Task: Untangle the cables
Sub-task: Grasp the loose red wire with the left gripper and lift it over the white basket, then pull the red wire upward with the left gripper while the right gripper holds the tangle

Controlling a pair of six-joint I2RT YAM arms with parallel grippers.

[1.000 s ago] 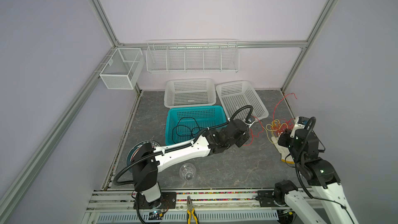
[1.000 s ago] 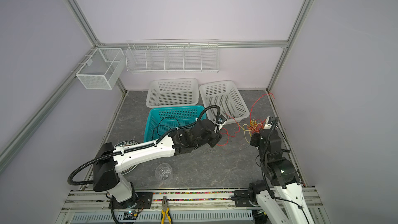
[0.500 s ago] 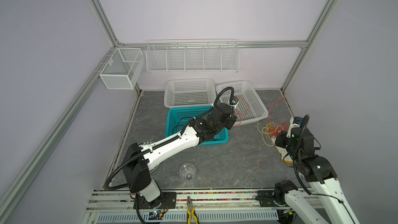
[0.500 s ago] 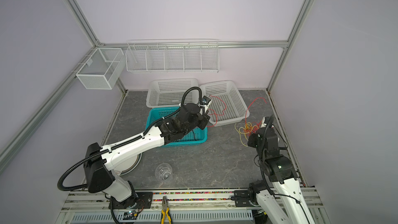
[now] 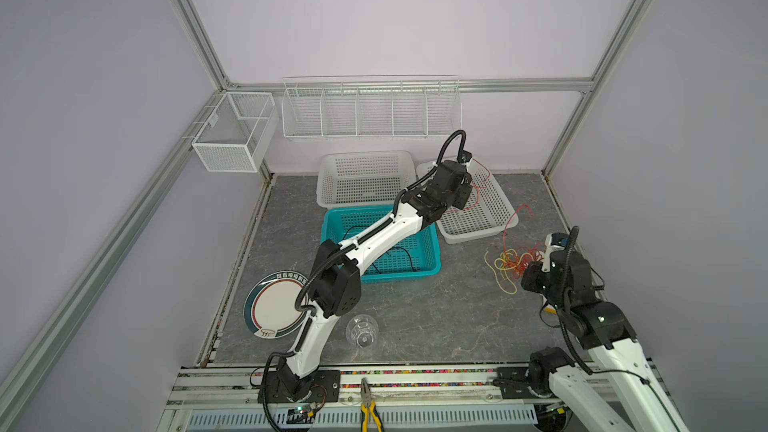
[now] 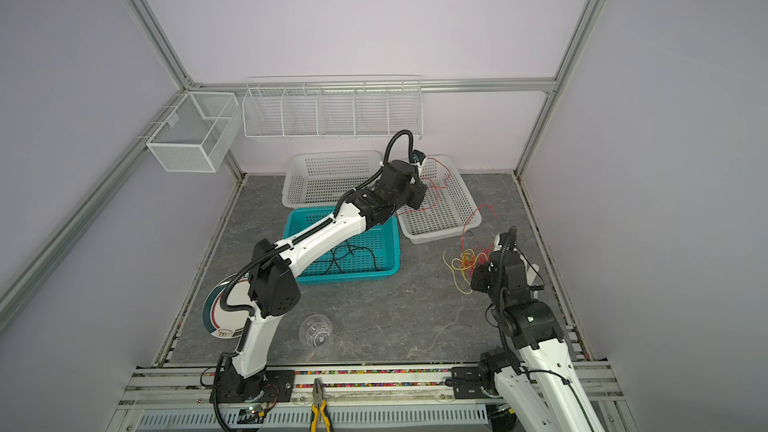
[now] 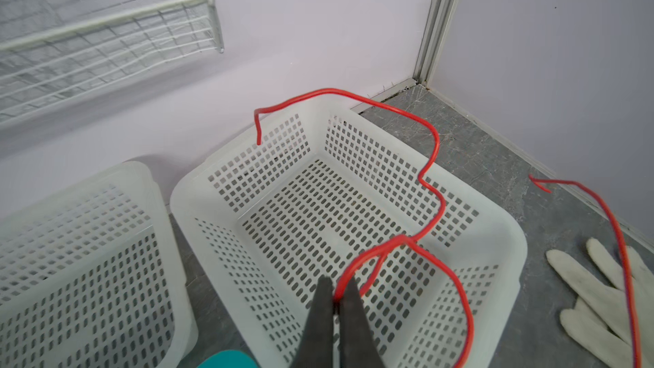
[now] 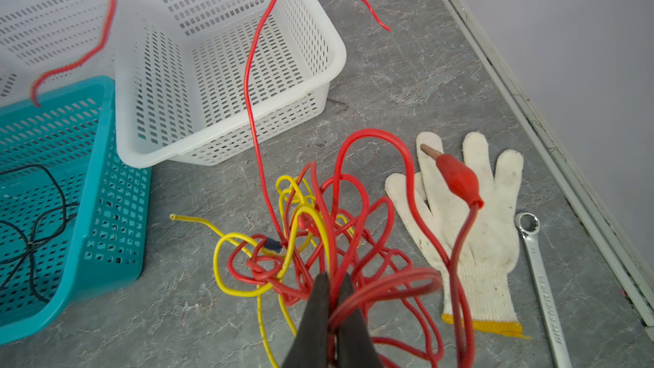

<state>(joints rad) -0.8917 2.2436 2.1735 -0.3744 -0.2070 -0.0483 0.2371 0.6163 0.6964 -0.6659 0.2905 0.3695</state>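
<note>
Left hand (image 5: 466, 200) out over the right white basket (image 5: 500, 224), arm stretched across the teal basket (image 5: 435, 243); jaws hidden behind the wrist in both top views. Red cable (image 5: 478, 184) trails from it above that basket's floor. Right hand (image 5: 526, 277) low near the right edge of the table (image 5: 436, 317), against the tangle (image 5: 514, 261) of red and yellow cables, which lies on the table near the right white basket's front corner; one red strand rises out of it. Black cable (image 6: 353, 252) lies inside the teal basket. Left white basket (image 5: 365, 160) sits behind the teal one. Plate (image 5: 270, 305) and clear glass (image 5: 361, 330) on the table by the left arm's base; pliers (image 5: 368, 409) on the front rail. Left wrist view: jaws pressed together, pinching the red cable at the tips; it loops up over the right white basket, free end curling above the far corner, the other run dropping out of frame. Right wrist view: jaws closed on red loops of the tangle; yellow strands wind through the red. Red alligator clip (image 8: 458, 175) hangs over a white glove (image 8: 488, 235) lying flat on the table, a wrench (image 8: 539, 277) just beside the glove.
</note>
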